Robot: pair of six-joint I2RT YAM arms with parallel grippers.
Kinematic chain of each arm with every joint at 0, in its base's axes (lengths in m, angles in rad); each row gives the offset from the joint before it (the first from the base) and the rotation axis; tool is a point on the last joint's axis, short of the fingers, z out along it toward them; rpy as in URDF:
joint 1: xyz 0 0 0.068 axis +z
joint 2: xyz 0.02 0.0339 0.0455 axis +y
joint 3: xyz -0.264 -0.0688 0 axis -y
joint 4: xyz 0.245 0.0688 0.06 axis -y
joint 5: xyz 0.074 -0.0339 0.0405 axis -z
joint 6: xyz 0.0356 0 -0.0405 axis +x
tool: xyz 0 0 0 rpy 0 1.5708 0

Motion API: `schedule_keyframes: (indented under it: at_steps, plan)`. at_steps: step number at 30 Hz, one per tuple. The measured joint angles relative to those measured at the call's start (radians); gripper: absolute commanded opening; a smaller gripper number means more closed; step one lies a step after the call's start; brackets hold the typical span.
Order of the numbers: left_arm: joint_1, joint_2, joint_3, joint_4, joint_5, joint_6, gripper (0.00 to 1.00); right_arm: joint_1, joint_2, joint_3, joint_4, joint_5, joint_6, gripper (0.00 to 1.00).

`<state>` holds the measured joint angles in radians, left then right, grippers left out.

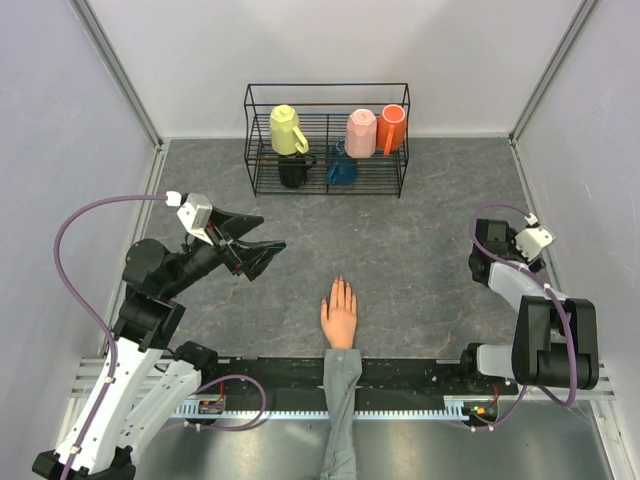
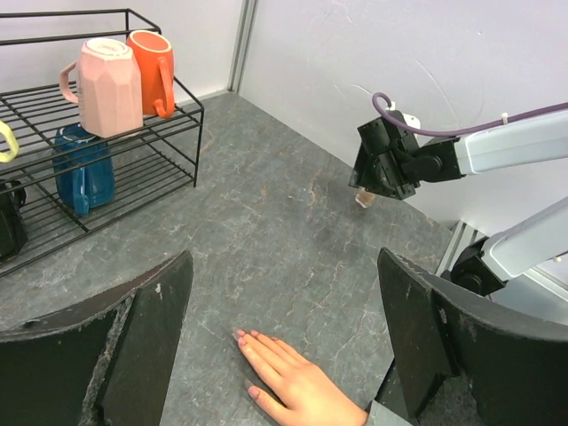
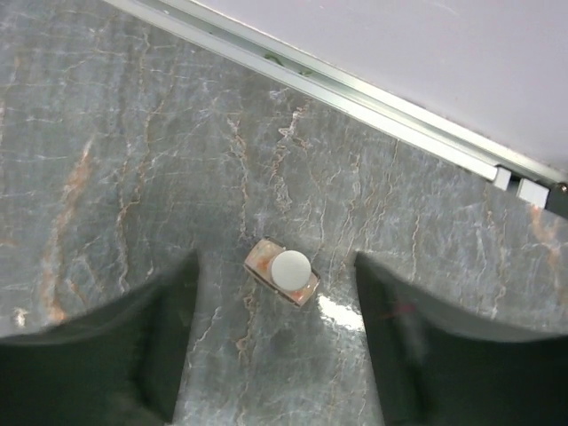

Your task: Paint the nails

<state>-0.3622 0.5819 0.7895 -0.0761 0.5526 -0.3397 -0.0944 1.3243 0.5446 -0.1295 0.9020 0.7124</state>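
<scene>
A peach mannequin hand (image 1: 340,318) with a grey sleeve lies palm down at the near middle of the table. Its pale pinkish nails (image 1: 340,284) point away from me. In the left wrist view the hand (image 2: 297,389) and nails (image 2: 240,336) lie below and between my fingers. My left gripper (image 1: 262,252) is open and empty, hovering left of the hand (image 2: 284,306). My right gripper (image 1: 488,248) is open at the far right, pointing down. A small nail polish bottle (image 3: 283,271) with a white cap stands on the table between its fingers (image 3: 277,297), untouched.
A black wire rack (image 1: 327,185) stands at the back with yellow (image 1: 287,130), pink (image 1: 361,132) and orange (image 1: 393,128) mugs on top and black (image 1: 294,172) and blue (image 1: 341,170) mugs below. Walls close both sides. An aluminium rail (image 3: 355,89) runs by the right gripper.
</scene>
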Motion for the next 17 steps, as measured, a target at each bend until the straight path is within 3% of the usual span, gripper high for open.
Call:
schedule_keyframes:
  at_steps: [4,8,17]
  plan:
    - [0.0,0.002,0.014,-0.002,0.001,0.0,0.9,0.001,-0.059,0.019,-0.047,-0.016,-0.037,0.94]
    - [0.0,0.012,0.045,-0.005,0.0,0.0,0.91,0.036,-0.145,0.127,-0.135,-0.032,-0.103,0.98]
    - [0.0,0.076,0.165,-0.065,-0.048,0.0,0.92,0.396,-0.168,0.685,-0.328,-0.112,-0.32,0.98]
